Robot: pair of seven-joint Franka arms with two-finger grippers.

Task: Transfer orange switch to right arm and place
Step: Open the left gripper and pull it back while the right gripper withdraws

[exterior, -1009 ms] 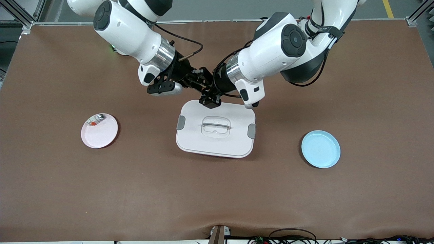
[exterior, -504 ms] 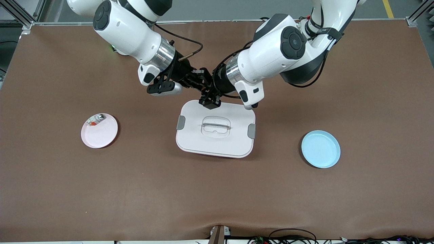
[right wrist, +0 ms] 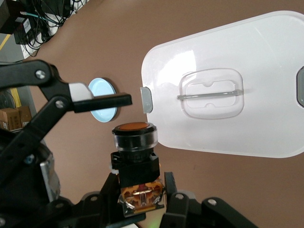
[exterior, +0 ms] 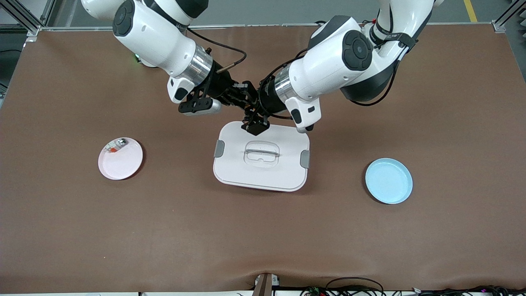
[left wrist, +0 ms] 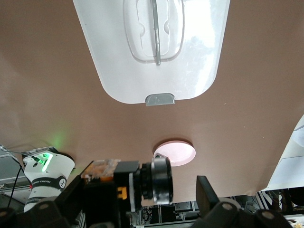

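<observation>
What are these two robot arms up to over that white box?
They are passing a small part between them, above the white box. The right gripper is shut on the orange switch. The left gripper is open, its fingers apart from the switch. A pink plate with a small part on it sits toward the right arm's end, a blue plate toward the left arm's.

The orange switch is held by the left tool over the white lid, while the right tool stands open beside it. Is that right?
No, the sides are swapped. The right wrist view shows the right tool shut on the orange switch over the white lid, while the left tool stands open beside it.
</observation>
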